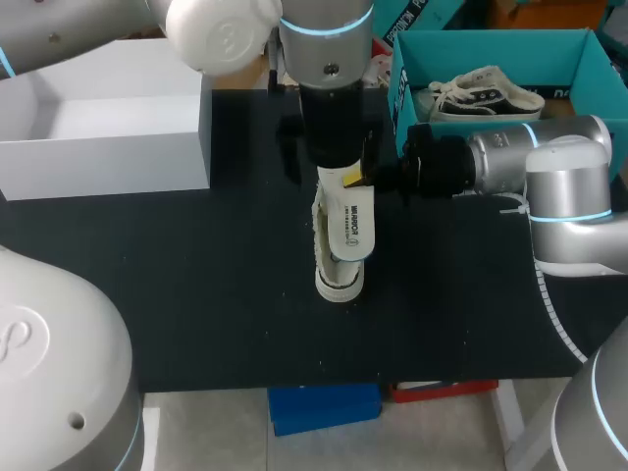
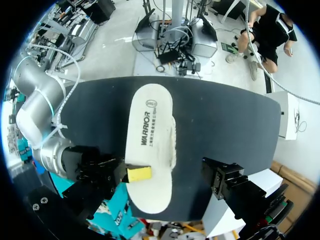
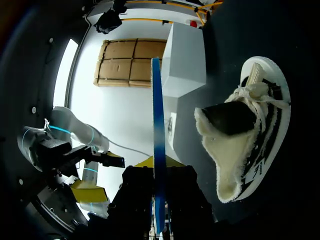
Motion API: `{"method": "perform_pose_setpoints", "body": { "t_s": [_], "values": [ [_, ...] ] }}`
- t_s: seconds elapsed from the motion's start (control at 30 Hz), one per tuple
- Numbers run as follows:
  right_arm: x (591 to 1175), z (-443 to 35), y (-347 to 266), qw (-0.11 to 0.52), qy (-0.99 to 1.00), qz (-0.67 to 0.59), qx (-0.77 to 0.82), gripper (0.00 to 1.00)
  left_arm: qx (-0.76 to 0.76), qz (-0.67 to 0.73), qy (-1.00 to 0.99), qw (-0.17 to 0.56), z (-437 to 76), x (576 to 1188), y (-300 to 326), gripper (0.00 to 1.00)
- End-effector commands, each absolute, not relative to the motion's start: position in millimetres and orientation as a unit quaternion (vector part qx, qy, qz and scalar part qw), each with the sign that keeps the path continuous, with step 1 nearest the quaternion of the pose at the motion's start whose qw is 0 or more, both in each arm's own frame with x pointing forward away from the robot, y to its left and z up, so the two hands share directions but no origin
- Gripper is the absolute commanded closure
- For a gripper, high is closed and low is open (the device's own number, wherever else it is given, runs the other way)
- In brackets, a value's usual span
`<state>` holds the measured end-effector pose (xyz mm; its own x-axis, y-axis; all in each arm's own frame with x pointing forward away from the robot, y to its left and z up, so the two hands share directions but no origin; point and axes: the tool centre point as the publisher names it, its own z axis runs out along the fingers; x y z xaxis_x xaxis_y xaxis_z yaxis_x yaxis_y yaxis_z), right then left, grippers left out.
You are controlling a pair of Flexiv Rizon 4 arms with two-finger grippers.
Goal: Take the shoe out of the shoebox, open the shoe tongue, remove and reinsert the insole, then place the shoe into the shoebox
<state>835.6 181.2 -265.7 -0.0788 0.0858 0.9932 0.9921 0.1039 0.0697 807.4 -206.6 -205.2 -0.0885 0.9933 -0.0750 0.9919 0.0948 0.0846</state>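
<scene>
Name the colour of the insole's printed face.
White with dark lettering; the insole shows best in the left wrist view.

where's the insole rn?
Head view, centre: the insole is clamped in the right gripper, held just over the shoe.

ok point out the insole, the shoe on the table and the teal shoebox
insole (image 1: 349, 232): head view, middle of its printed top face
shoe (image 3: 225, 160): right wrist view, fleecy lining at its opening
teal shoebox (image 1: 491, 47): head view, far inner wall
</scene>
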Motion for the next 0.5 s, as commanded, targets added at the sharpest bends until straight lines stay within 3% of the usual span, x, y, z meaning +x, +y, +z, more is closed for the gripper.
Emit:
{"method": "perform_pose_setpoints", "body": {
  "t_s": [0.03, 0.33, 0.5],
  "values": [
    [835, -266, 182, 0.482, -0.565, -0.469, -0.478, 1.0, 0.671, 0.02, 0.738, 0.072, -211, 786, -203, 0.0],
    [835, -266, 182, 0.482, -0.565, -0.469, -0.478, 1.0, 0.68, -0.004, 0.73, 0.07, -220, 754, -196, 0.0],
    [835, -266, 182, 0.482, -0.565, -0.469, -0.478, 1.0, 0.669, -0.128, 0.723, 0.116, -215, 752, -180, 0.0]
  ]
}}
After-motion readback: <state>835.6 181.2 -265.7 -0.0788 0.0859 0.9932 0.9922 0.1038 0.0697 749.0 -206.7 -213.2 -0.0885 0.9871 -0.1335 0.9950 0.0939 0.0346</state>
